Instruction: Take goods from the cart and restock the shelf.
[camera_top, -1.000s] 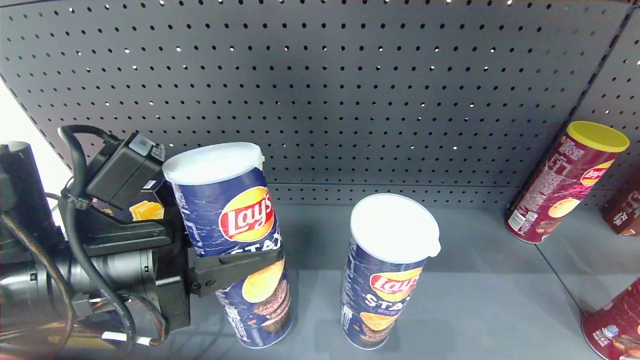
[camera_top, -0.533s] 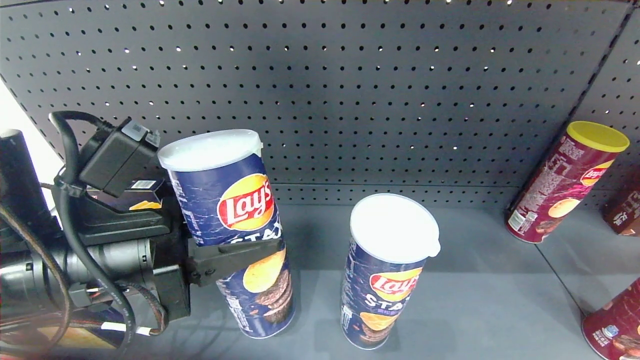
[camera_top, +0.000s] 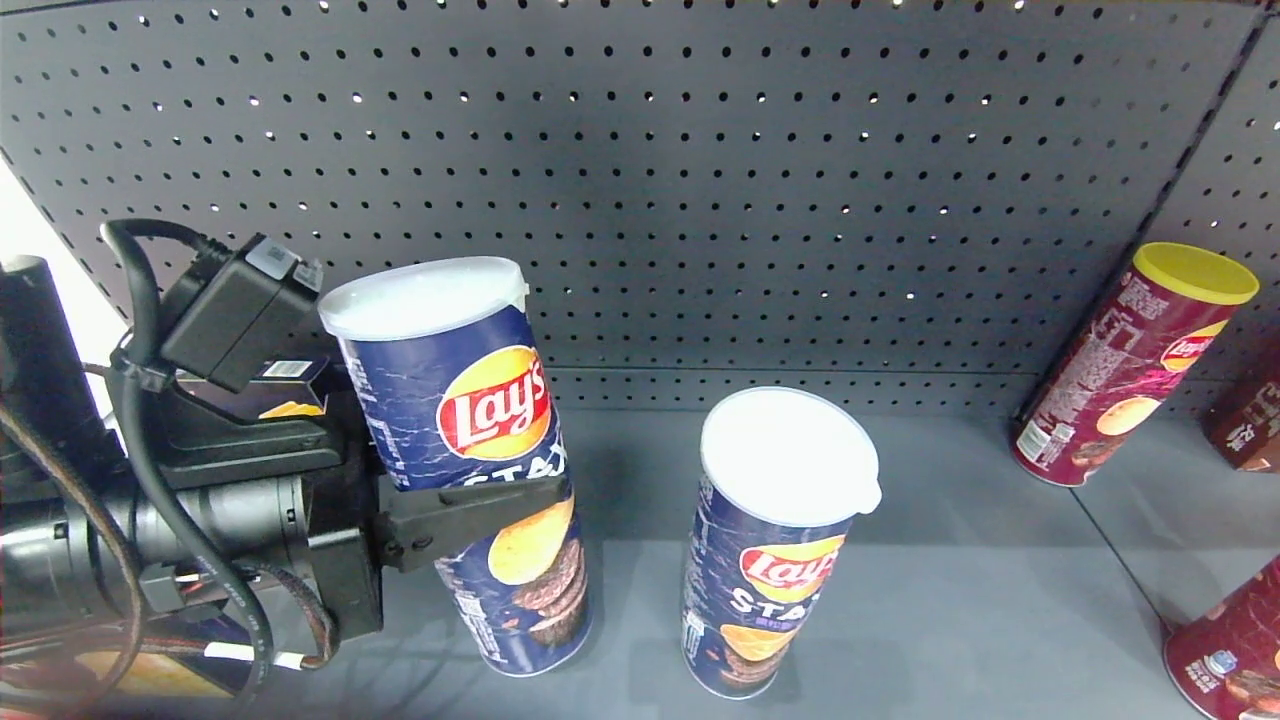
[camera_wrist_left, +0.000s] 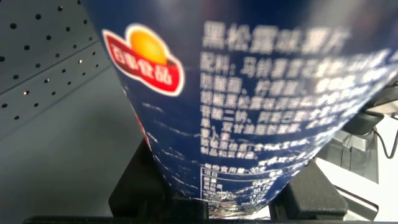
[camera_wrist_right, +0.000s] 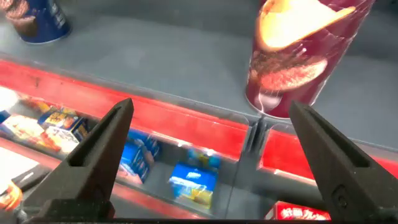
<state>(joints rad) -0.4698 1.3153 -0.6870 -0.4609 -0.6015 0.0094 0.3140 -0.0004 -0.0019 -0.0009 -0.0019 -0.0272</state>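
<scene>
- Shelf (camera_top: 950, 580) is carrying a standing can (camera_top: 770, 540), blue, white-lidded, upright, near the middle.
- Left gripper (camera_top: 480, 500) is clamping a held can (camera_top: 460, 400) around its middle, just left of the standing one and apart from it.
- Held can is tilting slightly; its base is sitting low at the shelf, contact unclear.
- Right gripper (camera_wrist_right: 211, 106) is hanging with fingers spread wide and nothing between them, facing the red shelf edge (camera_wrist_right: 186, 124).
- Maroon can (camera_top: 1120, 370), yellow-lidded, is standing far right by the pegboard (camera_top: 700, 200).
</scene>
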